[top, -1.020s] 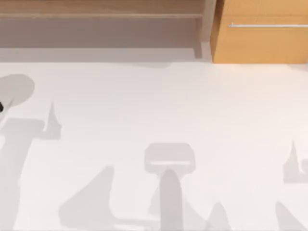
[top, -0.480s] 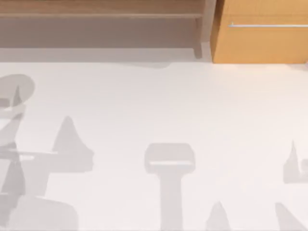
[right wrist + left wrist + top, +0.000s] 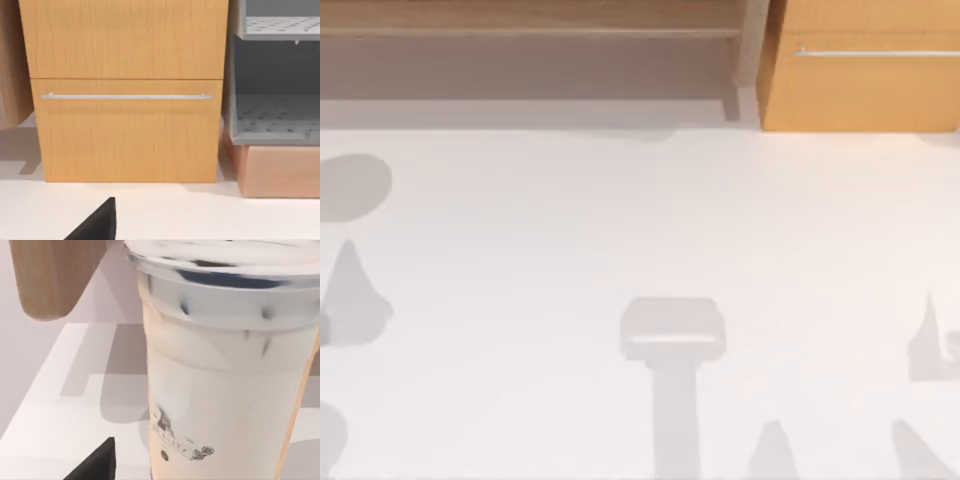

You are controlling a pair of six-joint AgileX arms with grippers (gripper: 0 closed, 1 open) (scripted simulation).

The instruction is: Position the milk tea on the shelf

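The milk tea (image 3: pixel 220 390) is a clear cup of creamy tea with a sealed lid and a small dark logo, seen very close in the left wrist view, upright over the white table (image 3: pixel 60 410). My left gripper (image 3: pixel 165 467) is open around it; its one visible black finger (image 3: pixel 97 465) stands beside the cup with a gap between them, and the other is hidden behind the cup. The shelf (image 3: pixel 520 32), a long light-brown board over a shadowed recess with a pale post (image 3: pixel 752 50), runs along the table's far edge. My right gripper (image 3: pixel 160 232) is open, facing the cabinet.
An orange-wood cabinet (image 3: pixel 860 90) with a silver bar handle (image 3: pixel 125 96) stands right of the shelf. A grey perforated rack (image 3: pixel 275 115) on a wooden base sits beside it. A rounded wooden panel end (image 3: pixel 55 275) hangs near the cup. Arm shadows lie on the white table (image 3: pixel 640 220).
The arm shadows at the table's left have shifted left and shrunk, and the dark tip at the left edge has gone. The round shadow at far left and the right side are unchanged.
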